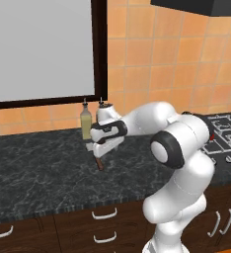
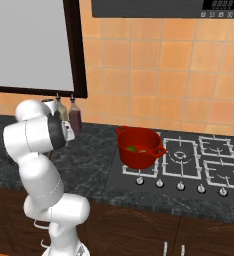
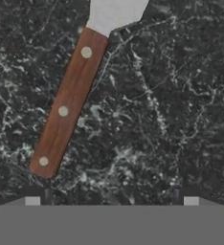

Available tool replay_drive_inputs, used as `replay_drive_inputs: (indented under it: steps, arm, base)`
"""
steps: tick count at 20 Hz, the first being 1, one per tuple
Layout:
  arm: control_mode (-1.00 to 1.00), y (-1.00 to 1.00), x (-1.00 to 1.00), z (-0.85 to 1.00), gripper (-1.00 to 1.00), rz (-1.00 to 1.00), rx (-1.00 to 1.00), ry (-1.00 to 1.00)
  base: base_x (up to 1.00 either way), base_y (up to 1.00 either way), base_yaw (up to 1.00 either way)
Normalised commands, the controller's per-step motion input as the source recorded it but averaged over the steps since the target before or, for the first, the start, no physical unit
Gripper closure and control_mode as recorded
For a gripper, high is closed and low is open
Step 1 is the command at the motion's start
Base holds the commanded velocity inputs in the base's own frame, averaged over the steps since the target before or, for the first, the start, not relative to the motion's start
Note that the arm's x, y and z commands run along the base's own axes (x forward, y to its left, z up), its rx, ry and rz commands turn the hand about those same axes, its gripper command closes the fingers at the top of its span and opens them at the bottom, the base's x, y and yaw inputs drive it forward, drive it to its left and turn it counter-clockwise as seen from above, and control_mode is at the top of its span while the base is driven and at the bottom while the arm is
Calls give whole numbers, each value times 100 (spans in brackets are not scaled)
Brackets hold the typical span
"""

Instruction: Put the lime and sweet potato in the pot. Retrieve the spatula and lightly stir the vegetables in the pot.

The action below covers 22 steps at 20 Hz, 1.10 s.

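In the hand view the spatula lies flat on the black speckled counter, its brown riveted handle running from lower left up to the silvery blade at the top edge. The gripper hangs above it with its jaws spread wide, holding nothing; the two dark fingertips show at the bottom, the handle's end just above the left one. In the left base view the gripper sits at centre frame beside an olive oil bottle. In the right base view the red pot stands on the hob right of centre, with the lime and a pale bit of sweet potato inside
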Motion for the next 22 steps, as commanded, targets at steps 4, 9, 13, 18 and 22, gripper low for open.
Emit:
replay_drive_inputs:
  steps: [4,9,13,18,22]
  arm:
    - [-100,6,2,-10,-100,-15,2,1]
    - [-100,25,0,-20,-100,-16,1,0]
    - [-100,7,1,-16,-100,-15,1,1]
    - [-100,11,10,-17,-100,-17,1,3]
    - [-100,5,0,-16,-100,-12,3,4]
  base:
    - [0,0,0]
    - [0,0,0]
    - [0,0,0]
    - [0,0,0]
    - [0,0,0]
